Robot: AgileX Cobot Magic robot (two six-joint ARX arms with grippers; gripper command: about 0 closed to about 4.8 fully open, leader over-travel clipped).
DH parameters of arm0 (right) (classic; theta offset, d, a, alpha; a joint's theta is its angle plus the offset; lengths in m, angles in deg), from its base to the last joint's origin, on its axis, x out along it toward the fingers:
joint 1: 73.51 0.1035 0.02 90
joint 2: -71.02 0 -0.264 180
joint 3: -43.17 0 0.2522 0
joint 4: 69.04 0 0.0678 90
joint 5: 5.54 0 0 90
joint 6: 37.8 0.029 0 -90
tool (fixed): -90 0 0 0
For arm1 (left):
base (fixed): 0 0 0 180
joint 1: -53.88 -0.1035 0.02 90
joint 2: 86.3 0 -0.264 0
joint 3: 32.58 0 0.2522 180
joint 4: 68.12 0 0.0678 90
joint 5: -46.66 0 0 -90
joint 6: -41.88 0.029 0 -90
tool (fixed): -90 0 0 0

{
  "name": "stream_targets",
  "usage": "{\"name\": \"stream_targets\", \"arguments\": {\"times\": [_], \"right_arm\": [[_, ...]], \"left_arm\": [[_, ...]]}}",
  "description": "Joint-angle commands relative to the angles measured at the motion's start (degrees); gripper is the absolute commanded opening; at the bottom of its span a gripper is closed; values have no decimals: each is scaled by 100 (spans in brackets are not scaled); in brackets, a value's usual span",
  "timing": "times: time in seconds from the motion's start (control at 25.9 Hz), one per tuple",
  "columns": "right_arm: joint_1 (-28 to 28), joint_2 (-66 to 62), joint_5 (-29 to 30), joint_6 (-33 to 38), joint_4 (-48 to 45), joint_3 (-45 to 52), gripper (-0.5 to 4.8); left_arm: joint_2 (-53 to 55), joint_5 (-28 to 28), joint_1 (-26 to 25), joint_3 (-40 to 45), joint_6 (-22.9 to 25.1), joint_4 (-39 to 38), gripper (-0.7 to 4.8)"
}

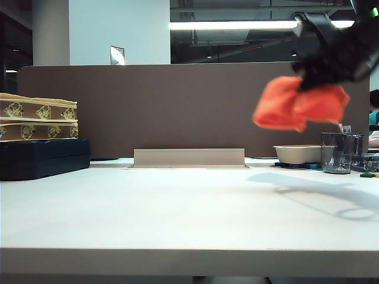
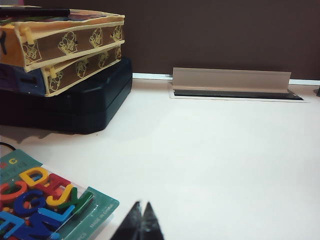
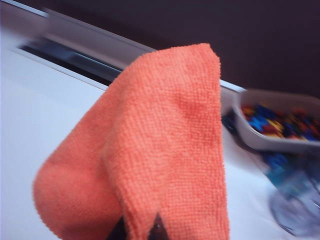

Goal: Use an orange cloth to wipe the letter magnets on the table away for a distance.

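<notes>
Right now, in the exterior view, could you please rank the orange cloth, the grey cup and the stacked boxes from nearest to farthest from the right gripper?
1. Orange cloth: clamped in the right gripper, upper right.
2. Grey cup: below, on the table's right.
3. Stacked boxes: far left.

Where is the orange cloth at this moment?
The orange cloth hangs in the air on the right of the exterior view, pinched in the right gripper, above the table and the clear cup.

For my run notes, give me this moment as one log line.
right gripper: shut on orange cloth, raised above table | left gripper: shut, empty, raised near letter pack | wiping: not begun
</notes>
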Motion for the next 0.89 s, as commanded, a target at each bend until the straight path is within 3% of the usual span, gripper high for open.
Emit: {"name": "stream_targets", "arguments": {"times": [0.04, 0.5, 0.77, 0.81, 0.89], "right_arm": [[638, 555, 20, 31, 382, -20, -1], [2577, 798, -50, 24, 1814, 142, -1], [2911, 481, -155, 24, 1932, 568, 0], [2927, 457, -157, 22, 1978, 649, 8], [2977, 356, -114, 22, 1985, 872, 172]], "left_arm": [[2, 39, 2, -13, -2, 52, -3], [0, 70, 2, -13, -129, 52, -3], [0, 195, 2, -13, -129, 52, -3], [0, 192, 2, -13, -129, 52, -3], [2, 197, 2, -13, -127, 52, -3]]}}
